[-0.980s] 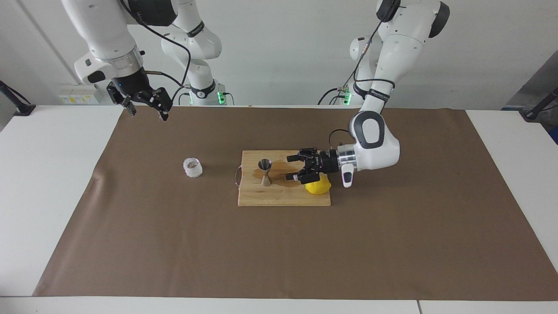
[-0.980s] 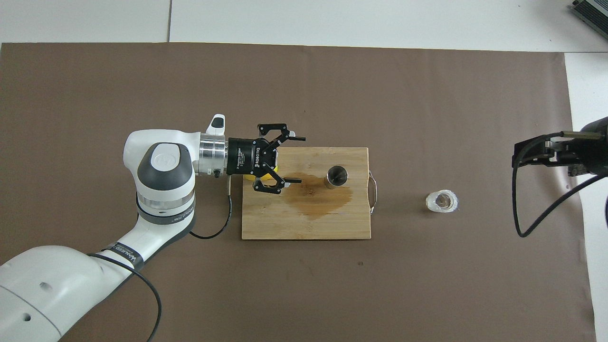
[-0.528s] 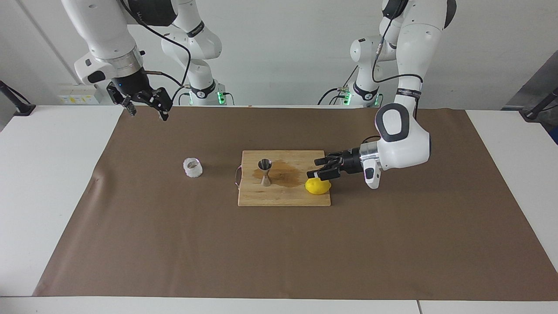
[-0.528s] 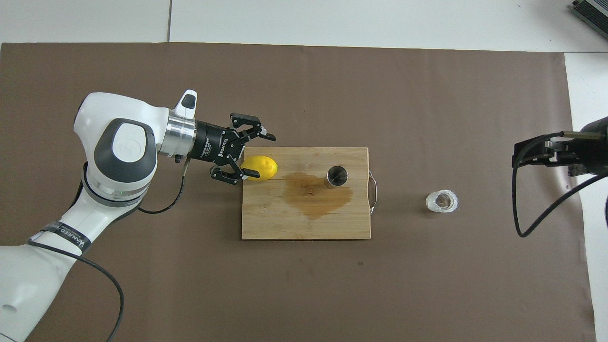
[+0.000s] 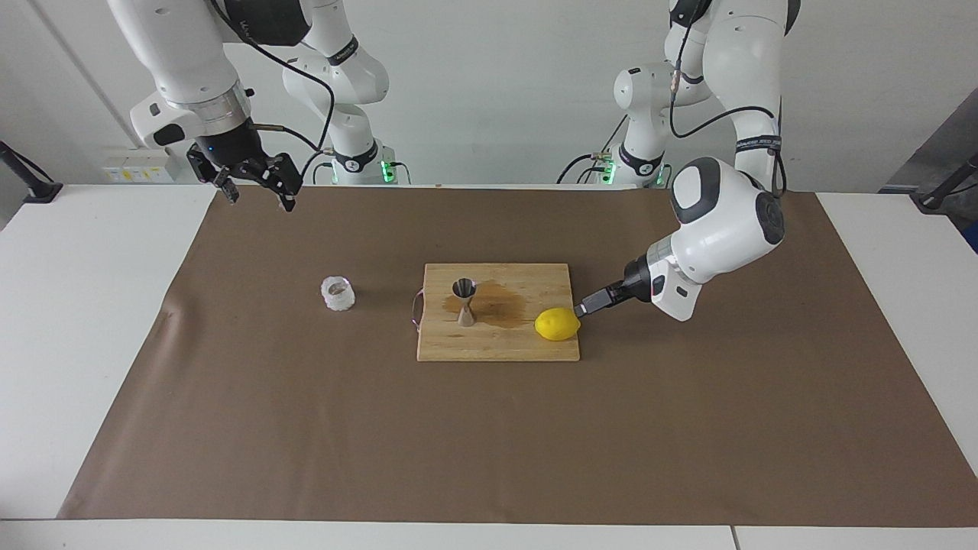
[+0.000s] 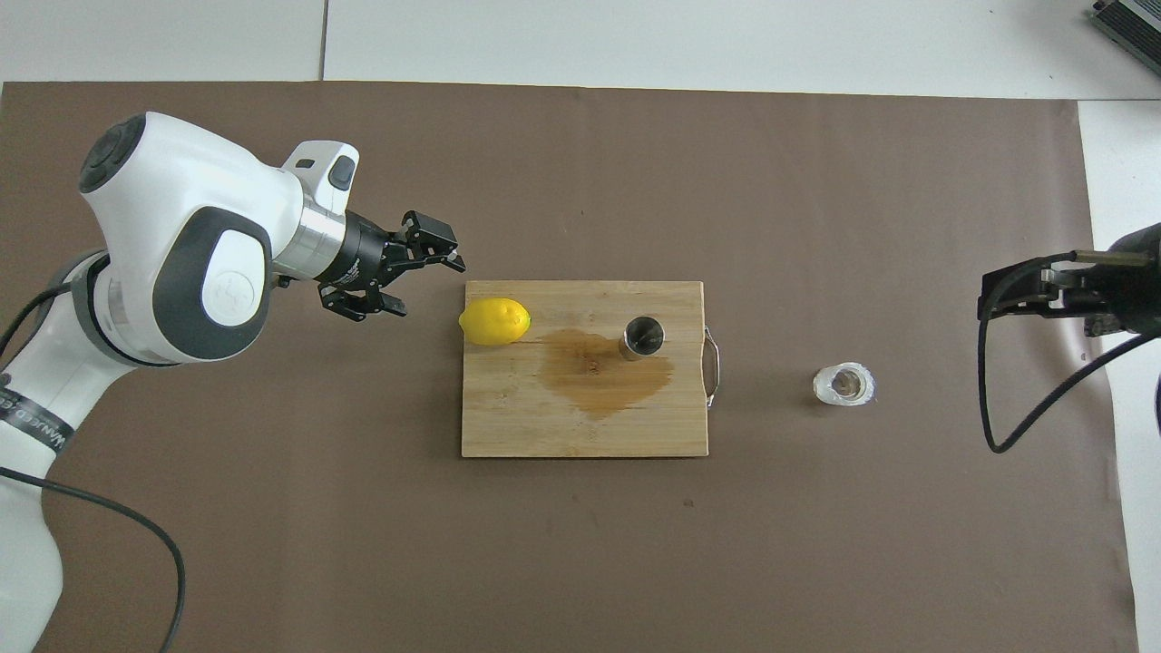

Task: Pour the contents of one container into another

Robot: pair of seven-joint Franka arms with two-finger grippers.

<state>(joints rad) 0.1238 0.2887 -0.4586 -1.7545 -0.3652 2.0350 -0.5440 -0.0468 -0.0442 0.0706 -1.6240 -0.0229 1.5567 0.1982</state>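
I note the steel jigger (image 5: 464,301) upright on the cutting board (image 5: 497,347), by a brown spill (image 6: 599,381). The frosted glass cup (image 5: 338,294) stands on the brown paper toward the right arm's end. My left gripper (image 6: 426,286), fingers apart and empty, hangs beside the lemon (image 5: 557,325). My right gripper (image 5: 256,189) waits raised, fingers apart.

Bright, even light; soft faint shadows, sharp focus, perhaps slight edge distortion.

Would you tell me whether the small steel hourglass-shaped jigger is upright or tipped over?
Upright: the small steel hourglass-shaped jigger stands on its lower cone on the wooden cutting board, mouth upward.
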